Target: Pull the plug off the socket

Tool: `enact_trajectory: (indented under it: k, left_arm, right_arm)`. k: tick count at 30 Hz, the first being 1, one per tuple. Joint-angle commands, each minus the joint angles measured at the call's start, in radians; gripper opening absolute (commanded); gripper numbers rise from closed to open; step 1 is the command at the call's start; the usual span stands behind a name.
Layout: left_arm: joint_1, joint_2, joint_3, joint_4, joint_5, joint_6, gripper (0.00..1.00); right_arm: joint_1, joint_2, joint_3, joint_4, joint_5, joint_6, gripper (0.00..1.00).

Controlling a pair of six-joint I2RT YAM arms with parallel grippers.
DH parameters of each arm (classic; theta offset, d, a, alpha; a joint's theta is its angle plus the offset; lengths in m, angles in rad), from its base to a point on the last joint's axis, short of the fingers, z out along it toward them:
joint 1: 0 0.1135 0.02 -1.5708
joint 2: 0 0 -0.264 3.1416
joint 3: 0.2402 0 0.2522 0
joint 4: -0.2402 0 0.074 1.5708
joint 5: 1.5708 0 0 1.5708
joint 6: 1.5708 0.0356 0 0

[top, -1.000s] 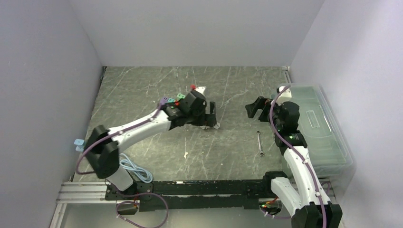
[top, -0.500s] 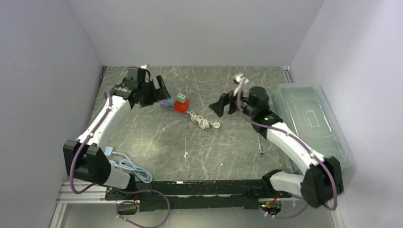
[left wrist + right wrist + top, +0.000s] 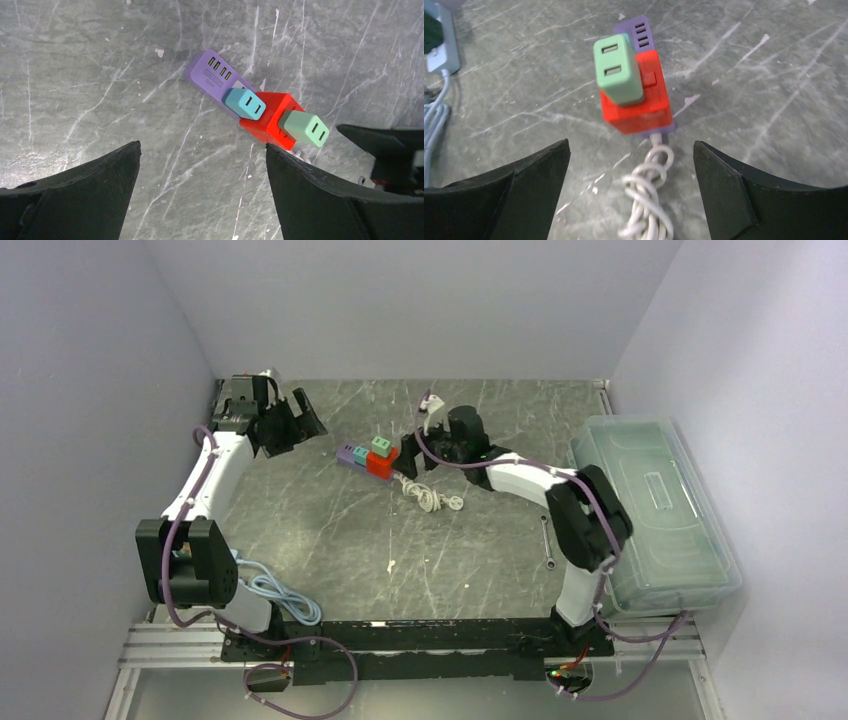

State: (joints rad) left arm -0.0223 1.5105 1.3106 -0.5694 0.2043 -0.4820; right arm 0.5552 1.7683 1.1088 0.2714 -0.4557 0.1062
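R gripper [image 3: 631, 145] wide open, facing green plug [image 3: 618, 67] on socket [image 3: 639, 112] mid tabletop [image 3: 330, 530], prob to grab it; L gripper [image 3: 202, 146] wide, far-left corner, spare.

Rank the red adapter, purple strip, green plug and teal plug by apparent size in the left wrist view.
Red adapter and purple strip: unsure, strip partly covered.
Then green plug.
Then teal plug, slightly smaller.

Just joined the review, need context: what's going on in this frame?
Two arms flank a purple power strip on the table. The left end effector and right end effector are both open and hold nothing. The green plug sits in the red socket block, with a blue plug beside it. The white cord lies coiled nearby. No plug is pulled yet.
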Motion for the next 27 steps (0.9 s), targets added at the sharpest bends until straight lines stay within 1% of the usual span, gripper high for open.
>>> enact_trajectory:
  k: [1,3,6,10,14,17,24,27]
  left_arm:
    - [0.015,0.009,0.03,0.015,0.066,0.042,0.99]
    - [0.018,0.003,0.01,0.038,0.078,0.043,0.99]
    - [0.032,0.012,0.024,0.026,0.093,0.04,0.99]
    - [0.068,0.011,0.013,0.045,0.147,0.023,0.99]
    - [0.072,0.007,0.01,0.047,0.155,0.023,0.99]
    - [0.073,0.007,0.008,0.047,0.158,0.022,0.99]
    - [0.074,0.01,0.009,0.044,0.153,0.026,0.99]
    - [0.074,0.015,0.009,0.043,0.158,0.026,0.99]
  right_arm:
    - [0.046,0.121,0.158,0.051,-0.003,-0.053,0.97]
    - [0.048,0.159,0.181,0.05,-0.001,-0.06,0.96]
    - [0.053,0.198,0.224,0.026,-0.005,-0.082,0.97]
    - [0.092,0.244,0.287,-0.038,0.075,-0.164,0.97]
    - [0.114,0.283,0.328,-0.074,0.139,-0.217,0.96]
    - [0.119,0.318,0.367,-0.112,0.158,-0.24,0.95]
    - [0.14,0.333,0.376,-0.131,0.177,-0.256,0.94]
    - [0.148,0.344,0.381,-0.137,0.203,-0.262,0.91]
